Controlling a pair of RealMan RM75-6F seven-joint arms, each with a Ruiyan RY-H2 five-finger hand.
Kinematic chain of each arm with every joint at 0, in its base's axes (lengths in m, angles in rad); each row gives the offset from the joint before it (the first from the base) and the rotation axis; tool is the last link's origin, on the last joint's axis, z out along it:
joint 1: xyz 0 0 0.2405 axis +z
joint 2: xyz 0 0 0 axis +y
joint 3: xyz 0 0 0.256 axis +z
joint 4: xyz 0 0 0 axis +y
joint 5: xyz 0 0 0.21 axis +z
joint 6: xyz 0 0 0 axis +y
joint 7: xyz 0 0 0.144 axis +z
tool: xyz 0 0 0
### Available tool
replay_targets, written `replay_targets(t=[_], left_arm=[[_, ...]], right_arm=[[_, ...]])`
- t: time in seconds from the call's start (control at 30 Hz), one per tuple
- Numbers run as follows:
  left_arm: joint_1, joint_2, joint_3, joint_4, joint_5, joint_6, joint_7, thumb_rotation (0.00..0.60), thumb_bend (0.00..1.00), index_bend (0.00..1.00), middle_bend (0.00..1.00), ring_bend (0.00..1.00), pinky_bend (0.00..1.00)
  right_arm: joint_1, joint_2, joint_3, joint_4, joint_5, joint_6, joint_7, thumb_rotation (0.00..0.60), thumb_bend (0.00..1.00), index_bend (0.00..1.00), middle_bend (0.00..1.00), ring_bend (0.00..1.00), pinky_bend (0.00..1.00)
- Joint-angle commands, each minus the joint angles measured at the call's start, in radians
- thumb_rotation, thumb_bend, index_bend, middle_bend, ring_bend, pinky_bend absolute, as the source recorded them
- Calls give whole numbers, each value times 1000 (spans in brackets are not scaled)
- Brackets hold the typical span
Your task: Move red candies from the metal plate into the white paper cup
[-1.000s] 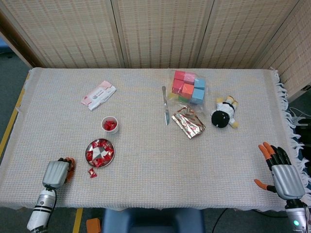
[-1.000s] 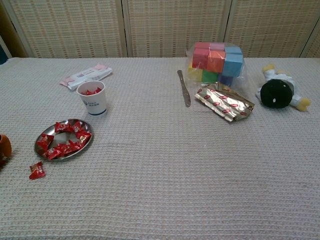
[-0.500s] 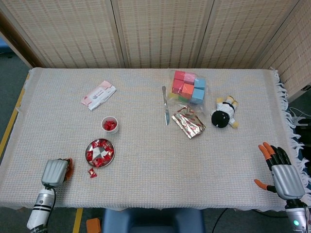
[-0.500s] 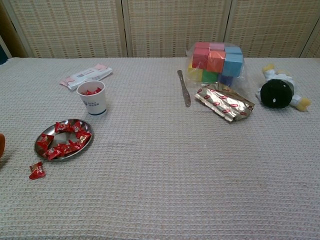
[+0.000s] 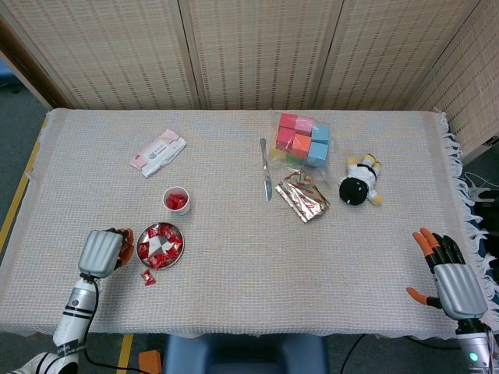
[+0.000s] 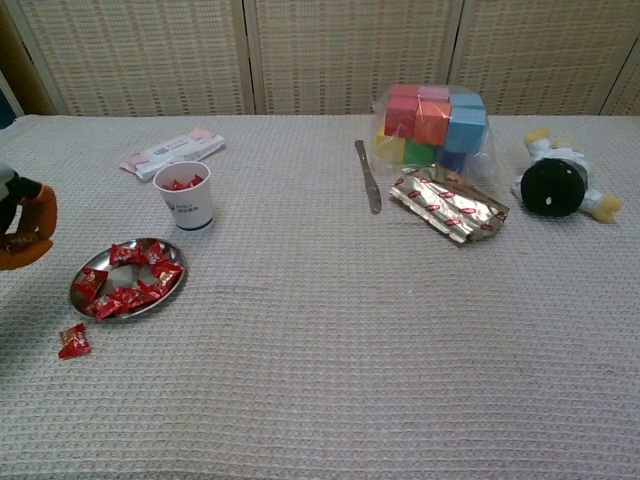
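Observation:
The metal plate (image 5: pixel 180 249) (image 6: pixel 98 263) lies near the table's front left and holds several red candies (image 5: pixel 158 238) (image 6: pixel 130 294). Just behind it stands the white paper cup (image 5: pixel 176 201) (image 6: pixel 187 198), with red candies inside. One loose red candy (image 5: pixel 147 276) (image 6: pixel 73 341) lies on the cloth in front of the plate. My left hand (image 5: pixel 104 251) (image 6: pixel 24 228) hovers just left of the plate, its fingers curled in around a red candy. My right hand (image 5: pixel 448 274) hovers at the front right corner with fingers spread, holding nothing; only the head view shows it.
A pink-and-white packet (image 5: pixel 157 153) lies behind the cup. Mid-table are a knife (image 5: pixel 266 169), a foil wrapper (image 5: pixel 302 195), a bag of coloured blocks (image 5: pixel 302 140) and a plush toy (image 5: pixel 359 183). The table's front edge runs close to both hands.
My left hand has lifted and moved forward and right, from the front table edge up beside the plate. The right hand, plate, cup and other candies have stayed put.

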Motion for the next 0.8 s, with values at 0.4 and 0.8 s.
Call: replay_targets(t=[0.4, 0.8], left_arm=[[-319, -122, -199, 131, -118, -226, 60, 600, 465, 639, 696, 643, 1000], [-389, -196, -166, 321, -146, -268, 10, 600, 438, 533, 582, 516, 851]], right_arm=[[-3, 1, 13, 9, 37, -7, 1, 600, 50, 0, 0, 0, 0], [2, -8, 22, 14, 62, -21, -17, 600, 50, 0, 0, 0, 0]])
